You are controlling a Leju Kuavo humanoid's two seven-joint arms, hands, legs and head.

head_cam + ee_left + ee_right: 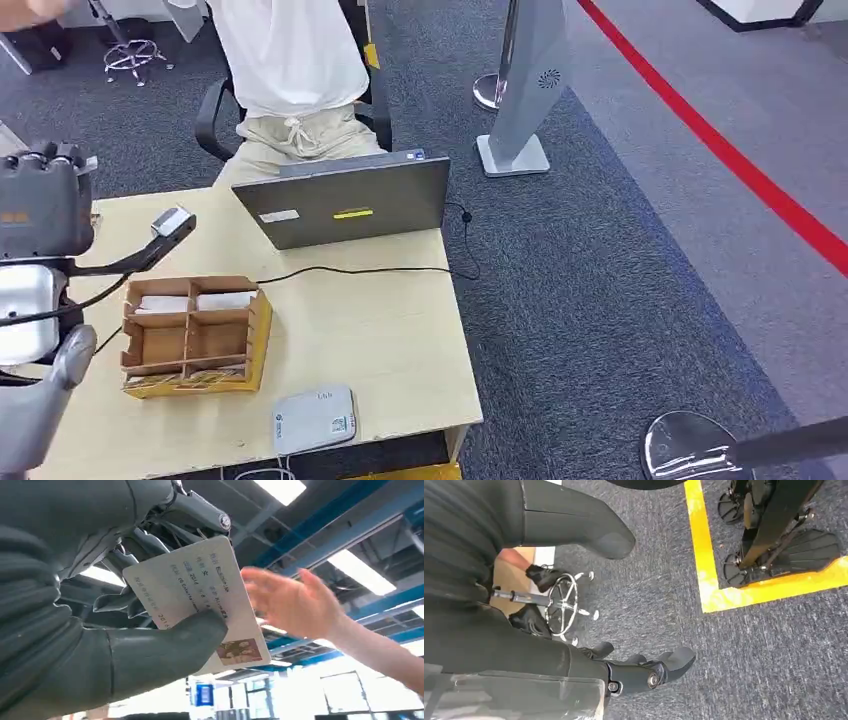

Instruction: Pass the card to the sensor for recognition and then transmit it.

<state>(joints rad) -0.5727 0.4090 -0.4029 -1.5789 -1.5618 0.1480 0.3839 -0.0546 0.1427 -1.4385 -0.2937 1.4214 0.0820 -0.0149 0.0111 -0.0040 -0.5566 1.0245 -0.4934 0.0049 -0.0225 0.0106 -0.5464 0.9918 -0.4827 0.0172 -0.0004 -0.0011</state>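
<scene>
Handover under way: the robot's left hand (100,630) pinches an ID card (200,605) between thumb and fingers, raised off the tabletop's left edge, as a person's hand (295,602) reaches in close beside the card without yet touching it. Further right, the compartmented cardboard box (195,335) and white card reader (314,420) sit near the tabletop's front edge, the laptop (345,205) at the back. The right hand (644,672) hangs empty, fingers loosely apart; a release before the person grips would likely drop the card.
</scene>
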